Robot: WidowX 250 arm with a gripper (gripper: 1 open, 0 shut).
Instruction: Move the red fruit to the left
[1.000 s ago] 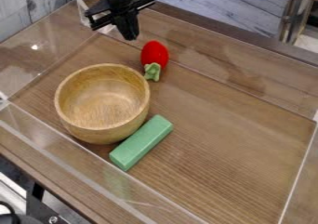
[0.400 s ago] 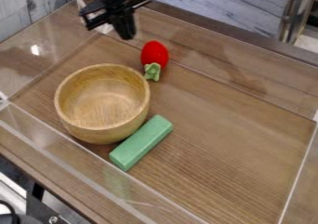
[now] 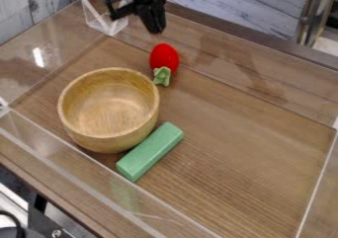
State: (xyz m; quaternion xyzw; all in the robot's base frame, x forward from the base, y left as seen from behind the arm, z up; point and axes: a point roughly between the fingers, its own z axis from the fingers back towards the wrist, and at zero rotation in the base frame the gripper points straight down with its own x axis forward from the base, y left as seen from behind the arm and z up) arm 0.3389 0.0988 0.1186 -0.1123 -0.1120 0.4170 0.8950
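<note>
Red fruit (image 3: 162, 56) unmoved on table; gripper (image 3: 154, 25) now higher, rightward.

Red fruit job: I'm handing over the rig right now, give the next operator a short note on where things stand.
Gripper: shut, holding nothing, raised above the table behind the red fruit.
Red fruit: lying on the table, green cap toward the camera, just beyond and right of the wooden bowl.
Green block: in front of the bowl, close against its rim.
Done: nothing visible; the fruit is not gripped.
Left: get the fruit moved to the left, probably by pushing or grasping.
</note>
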